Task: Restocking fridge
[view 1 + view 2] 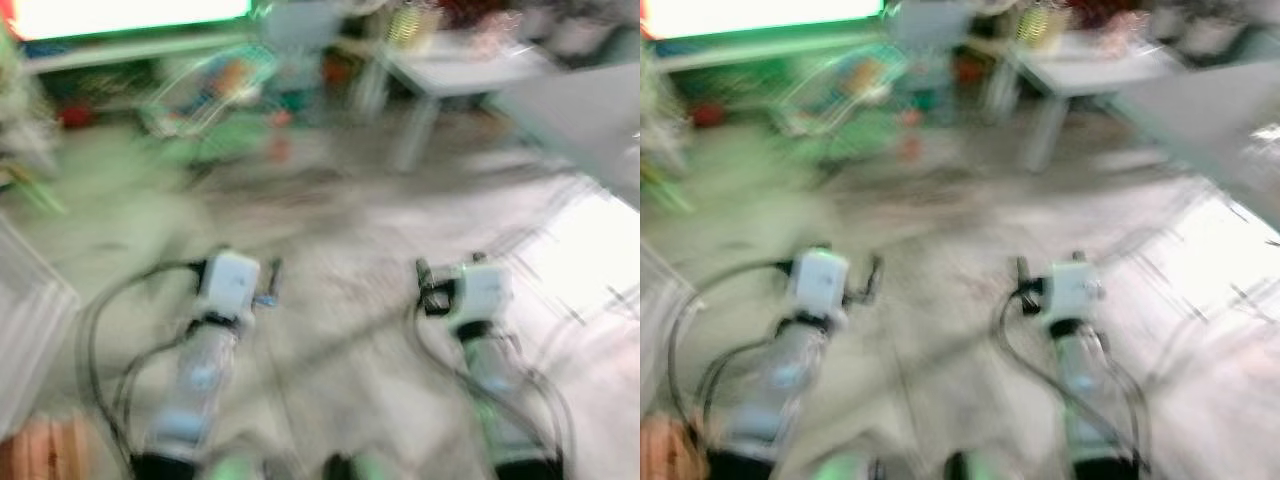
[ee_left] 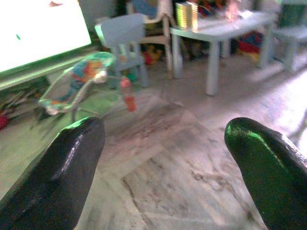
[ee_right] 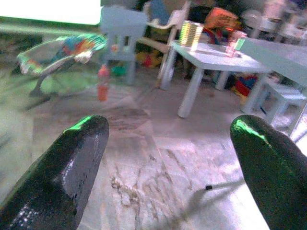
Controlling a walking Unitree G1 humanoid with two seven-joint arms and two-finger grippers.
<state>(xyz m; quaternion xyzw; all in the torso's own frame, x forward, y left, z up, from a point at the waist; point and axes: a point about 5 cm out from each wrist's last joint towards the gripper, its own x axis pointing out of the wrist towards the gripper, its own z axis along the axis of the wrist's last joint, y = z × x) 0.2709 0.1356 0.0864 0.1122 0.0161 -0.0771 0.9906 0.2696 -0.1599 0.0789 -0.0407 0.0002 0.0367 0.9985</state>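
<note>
Both hands, left (image 2: 158, 163) and right (image 3: 163, 167), hang spread wide and empty over marble floor (image 2: 192, 191), the bottle (image 3: 102, 82) standing well ahead, so walk steadily closer before reaching.

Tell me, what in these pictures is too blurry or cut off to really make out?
- Head views: motion blur smears everything; the things on the white table are unreadable.
- Red bottle on the floor: label too small and soft in the wrist views.
- Baby bouncer: pattern blurred.
- Left pincer and right pincer: fingers cut off by the frame's bottom edge, open with only floor between.
- Bright screen: overexposed, content unreadable.
</note>
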